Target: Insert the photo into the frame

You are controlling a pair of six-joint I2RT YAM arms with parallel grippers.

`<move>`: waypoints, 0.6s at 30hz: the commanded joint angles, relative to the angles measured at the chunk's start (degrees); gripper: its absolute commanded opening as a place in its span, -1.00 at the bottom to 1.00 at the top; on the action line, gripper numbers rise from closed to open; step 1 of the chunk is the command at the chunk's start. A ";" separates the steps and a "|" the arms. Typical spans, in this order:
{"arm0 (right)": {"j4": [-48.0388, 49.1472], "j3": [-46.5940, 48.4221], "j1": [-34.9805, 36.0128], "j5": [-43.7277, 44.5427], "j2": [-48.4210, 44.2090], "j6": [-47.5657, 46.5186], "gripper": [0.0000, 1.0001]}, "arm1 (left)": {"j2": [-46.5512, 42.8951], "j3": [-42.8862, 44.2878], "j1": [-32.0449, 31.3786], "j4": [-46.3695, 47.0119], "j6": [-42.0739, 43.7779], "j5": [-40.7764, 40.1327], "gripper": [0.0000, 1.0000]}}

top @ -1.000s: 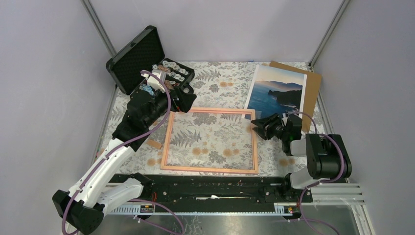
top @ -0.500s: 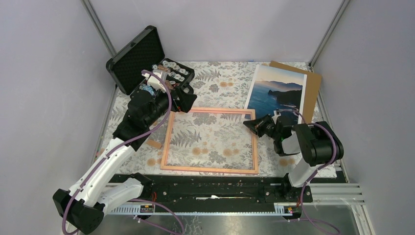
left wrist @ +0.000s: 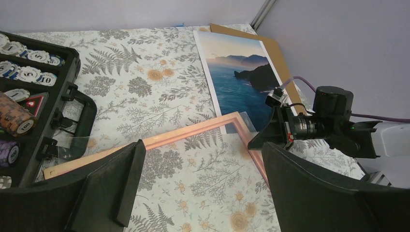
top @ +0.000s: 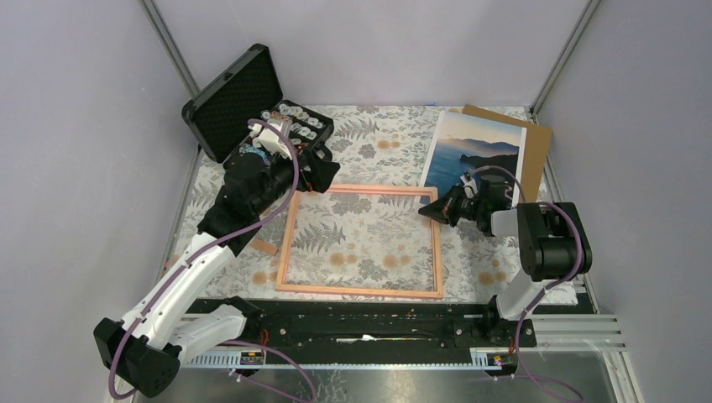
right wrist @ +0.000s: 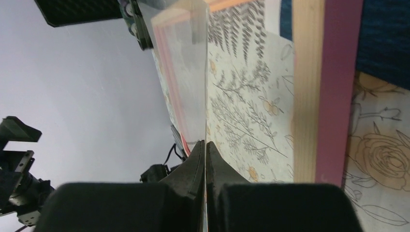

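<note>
My right tool (top: 428, 211) is clenched on a corner of the clear pane (left wrist: 244, 121), at the two o'clock corner of the frame (top: 361, 290). The photo (top: 474, 155) lies face up on the bench (top: 386, 138) just beyond, toward one o'clock, its long axis running roughly six to twelve. My left tool (top: 326, 170), released, hangs over the frame's ten o'clock corner, well apart from the photo. My right is nearer.
</note>
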 commanded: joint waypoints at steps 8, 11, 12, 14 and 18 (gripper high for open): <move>-9.14 0.65 -4.78 -10.88 -0.87 -7.38 -1.00 | 0.85 0.10 0.19 3.52 -0.41 1.21 0.98; -9.22 0.26 -7.30 -10.96 -1.70 -7.45 -1.00 | 0.92 0.10 0.19 3.52 -0.41 1.41 0.97; -9.40 0.49 -7.62 -11.25 -1.48 -7.55 -1.00 | 0.86 0.08 0.20 3.52 -0.41 1.39 0.97; -9.98 1.06 -7.67 -11.66 -0.65 -8.11 -1.00 | 0.84 0.10 0.19 3.53 -0.41 1.24 0.97; -11.72 1.82 -7.55 -12.12 0.66 -9.45 -1.00 | 0.92 0.10 0.18 3.52 -0.41 1.42 0.97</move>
